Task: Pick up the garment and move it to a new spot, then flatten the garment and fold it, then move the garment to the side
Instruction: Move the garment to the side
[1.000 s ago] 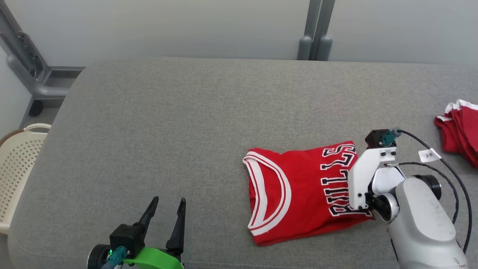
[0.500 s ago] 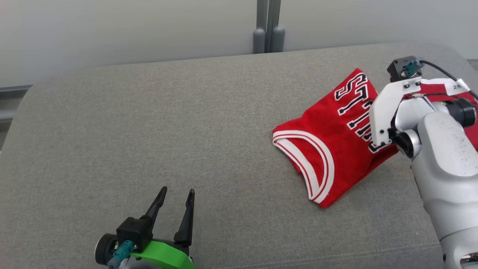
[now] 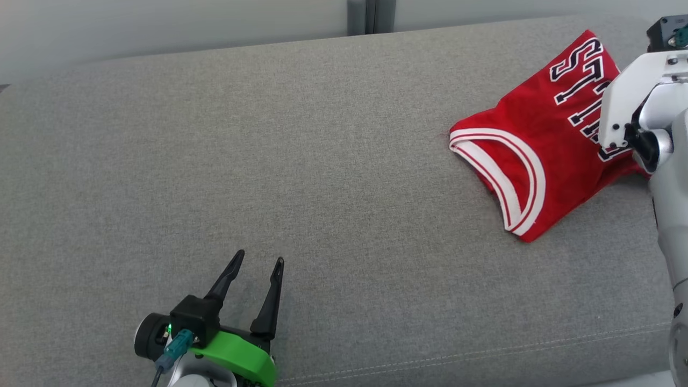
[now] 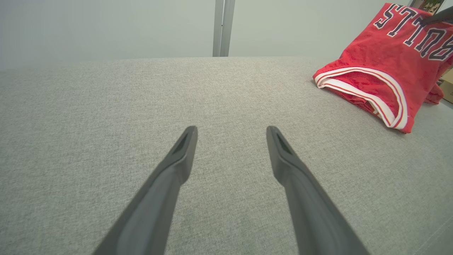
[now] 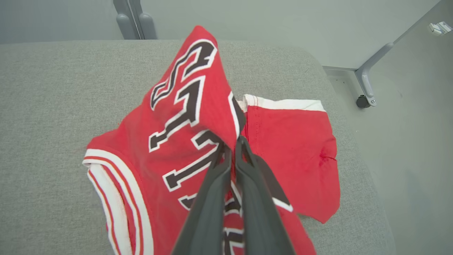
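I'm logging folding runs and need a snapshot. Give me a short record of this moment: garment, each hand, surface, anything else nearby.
garment: red jersey, folded, lettered end raised, white-trimmed end on the cushion
right hand: shut on the jersey near the lettering
left hand: open, holding nothing, well apart from the jersey
surface: grey cushion
other: second red garment with white trim, lying behind the jersey near the cushion's edge

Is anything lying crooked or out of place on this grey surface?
Yes. The red jersey sits askew: the right gripper, shut, pinches one edge up, so it slopes down to the grey surface. A second red garment lies right beside it.
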Controlling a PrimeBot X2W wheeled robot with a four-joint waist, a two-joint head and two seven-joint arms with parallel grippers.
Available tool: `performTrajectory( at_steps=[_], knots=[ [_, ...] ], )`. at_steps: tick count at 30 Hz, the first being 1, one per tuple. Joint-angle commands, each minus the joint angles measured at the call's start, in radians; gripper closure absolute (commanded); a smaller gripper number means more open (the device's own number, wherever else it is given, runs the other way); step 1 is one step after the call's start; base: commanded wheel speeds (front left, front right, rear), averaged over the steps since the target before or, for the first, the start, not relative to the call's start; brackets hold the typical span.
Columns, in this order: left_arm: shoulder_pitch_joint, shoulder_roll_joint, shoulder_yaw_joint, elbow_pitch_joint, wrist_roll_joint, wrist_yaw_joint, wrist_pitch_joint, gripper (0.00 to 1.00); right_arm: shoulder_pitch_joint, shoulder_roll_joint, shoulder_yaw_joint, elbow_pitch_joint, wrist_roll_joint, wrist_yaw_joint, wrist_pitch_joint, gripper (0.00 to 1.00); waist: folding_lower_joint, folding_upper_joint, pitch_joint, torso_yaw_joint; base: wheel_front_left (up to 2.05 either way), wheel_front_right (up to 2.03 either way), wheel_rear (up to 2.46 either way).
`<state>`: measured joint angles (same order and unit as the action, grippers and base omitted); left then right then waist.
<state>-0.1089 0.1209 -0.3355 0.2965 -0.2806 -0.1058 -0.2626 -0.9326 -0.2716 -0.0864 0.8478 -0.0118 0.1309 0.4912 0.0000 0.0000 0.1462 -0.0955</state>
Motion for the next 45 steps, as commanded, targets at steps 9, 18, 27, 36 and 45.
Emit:
performTrajectory(
  at_steps=[9,18,27,36,45],
  knots=[
    [-0.032,0.025,0.009,-0.011,0.016,-0.004,-0.003,0.00,-0.103,-0.034,-0.101,0.035,-0.082,-0.001,0.018,1.00,0.0000,0.0000,0.057,-0.004,0.00,0.00,0.00],
    [-0.042,0.035,0.005,-0.003,0.018,0.002,-0.003,0.00,-0.110,-0.075,-0.138,-0.051,-0.114,-0.001,0.073,1.00,0.0000,0.0000,0.069,-0.034,0.00,0.00,0.00],
    [-0.058,0.051,-0.011,-0.006,0.021,-0.002,0.007,0.00,-0.047,-0.082,-0.225,-0.108,-0.165,-0.001,0.055,1.00,0.0000,0.0000,0.098,-0.022,0.00,0.00,0.00],
    [-0.060,0.083,-0.021,-0.040,0.029,0.004,0.034,0.00,0.009,-0.090,-0.394,-0.143,-0.339,-0.001,-0.002,1.00,0.0000,0.0000,0.145,0.030,0.00,0.00,0.00],
    [-0.057,0.102,-0.033,-0.076,0.033,0.008,0.049,0.00,0.043,-0.099,-0.477,-0.172,-0.490,-0.001,-0.161,0.00,0.0000,0.0000,0.166,0.060,0.00,0.00,0.00]
  ],
)
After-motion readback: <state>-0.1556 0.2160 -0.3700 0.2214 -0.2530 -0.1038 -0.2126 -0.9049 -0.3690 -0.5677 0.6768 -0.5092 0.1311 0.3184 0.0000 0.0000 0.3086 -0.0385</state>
